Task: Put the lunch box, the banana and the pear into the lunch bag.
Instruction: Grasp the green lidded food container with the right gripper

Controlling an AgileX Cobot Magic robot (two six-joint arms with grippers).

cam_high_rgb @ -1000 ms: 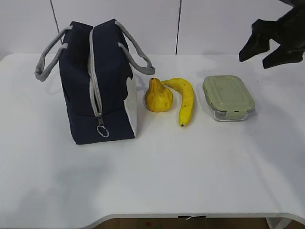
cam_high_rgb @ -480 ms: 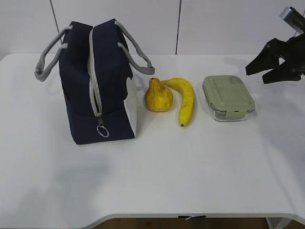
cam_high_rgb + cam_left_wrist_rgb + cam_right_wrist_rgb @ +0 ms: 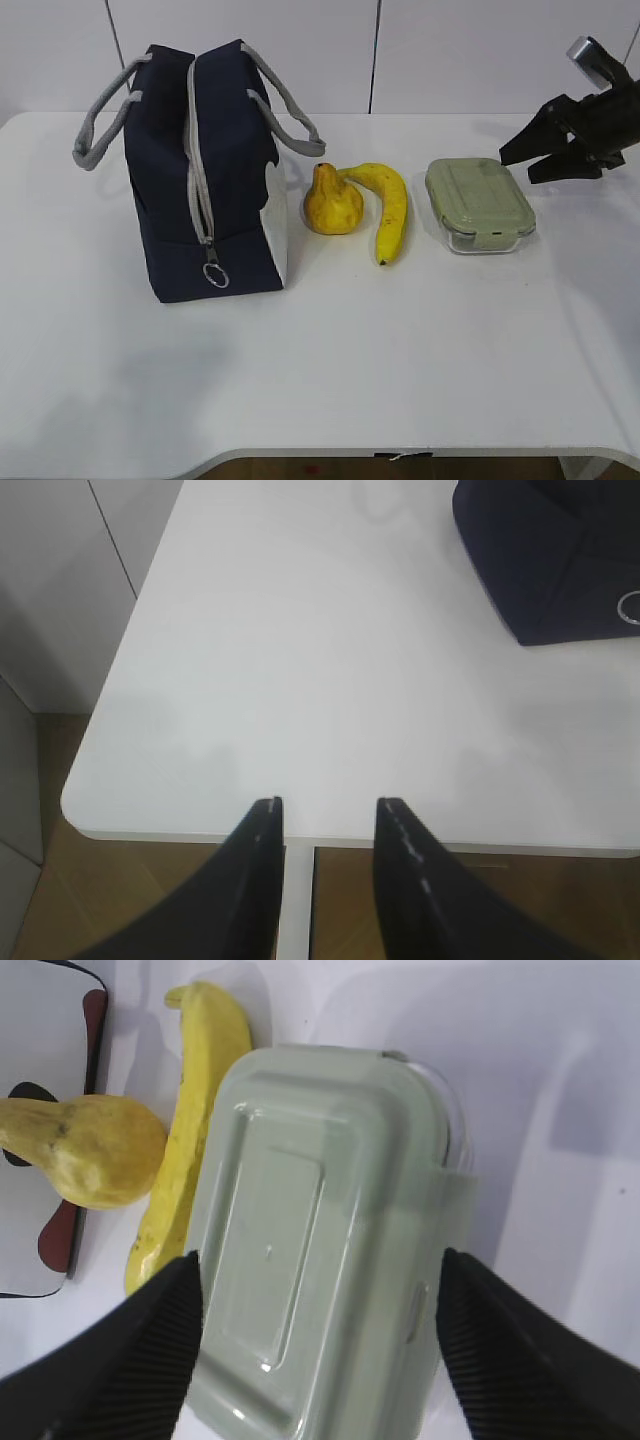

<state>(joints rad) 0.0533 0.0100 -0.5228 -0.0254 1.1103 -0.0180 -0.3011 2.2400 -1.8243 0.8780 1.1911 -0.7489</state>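
Note:
The navy lunch bag (image 3: 205, 170) stands on the left of the white table (image 3: 320, 370), its grey zipper closed, ring pull (image 3: 215, 276) hanging low. The pear (image 3: 332, 203), the banana (image 3: 388, 210) and the green-lidded lunch box (image 3: 478, 204) lie in a row to its right. My right gripper (image 3: 526, 160) is open and hovers just right of and above the lunch box. In the right wrist view its jaws straddle the lunch box lid (image 3: 320, 1230) without touching it; the banana (image 3: 185, 1150) and pear (image 3: 90, 1150) show beyond. My left gripper (image 3: 328, 810) is open and empty over the table's front left corner.
In the left wrist view a corner of the lunch bag (image 3: 545, 550) and its ring pull (image 3: 631, 607) show at the top right. The table edge (image 3: 90, 810) and the brown floor lie below the left gripper.
My right gripper has come down from high at the right and moved left toward the lunch box. The objects have not moved.

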